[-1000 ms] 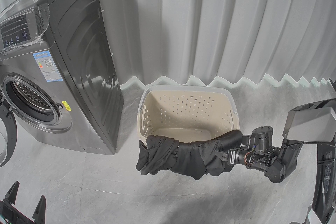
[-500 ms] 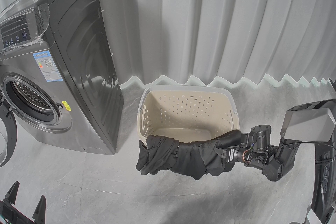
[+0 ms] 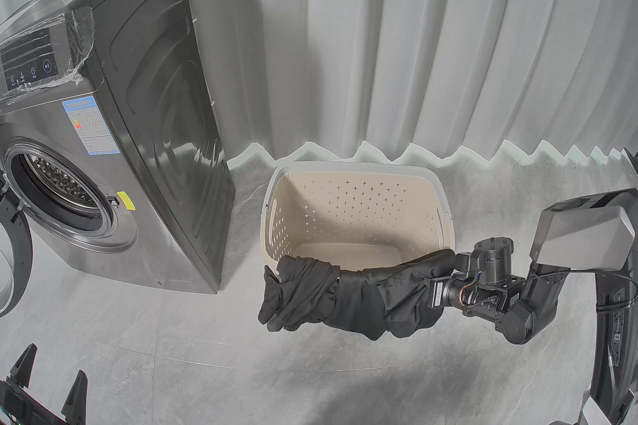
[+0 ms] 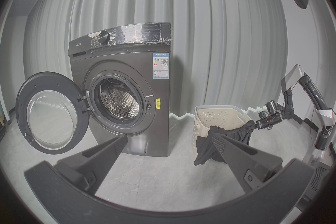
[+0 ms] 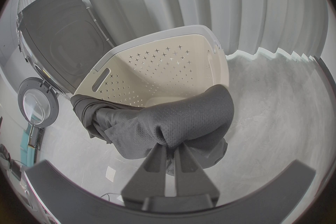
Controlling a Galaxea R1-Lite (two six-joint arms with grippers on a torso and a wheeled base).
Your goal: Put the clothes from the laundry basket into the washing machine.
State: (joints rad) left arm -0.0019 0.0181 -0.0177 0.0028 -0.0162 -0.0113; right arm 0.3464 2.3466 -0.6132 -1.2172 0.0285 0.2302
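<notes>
A black garment (image 3: 345, 300) hangs over the near rim of the beige laundry basket (image 3: 359, 170), its bunched left end drooping outside toward the floor. My right gripper (image 3: 428, 295) is shut on the garment's right end at the basket's near right corner. In the right wrist view the fingers pinch a fold of the perforated black cloth (image 5: 168, 123), with the gripper (image 5: 170, 147) closed tight. The grey washing machine (image 3: 133, 114) stands to the left, its drum (image 4: 119, 98) open and its door (image 4: 49, 112) swung wide. My left gripper (image 3: 54, 361) is held open high at the near left, holding nothing.
White curtains (image 3: 399, 34) run along the back behind the basket and the machine. The open door (image 3: 13, 254) juts out at the far left. Grey tiled floor (image 3: 199, 346) lies open between the machine front and the basket.
My right arm has edged slightly left toward the basket, and the held end of the garment has sagged a little. The left gripper and the basket have stayed put.
</notes>
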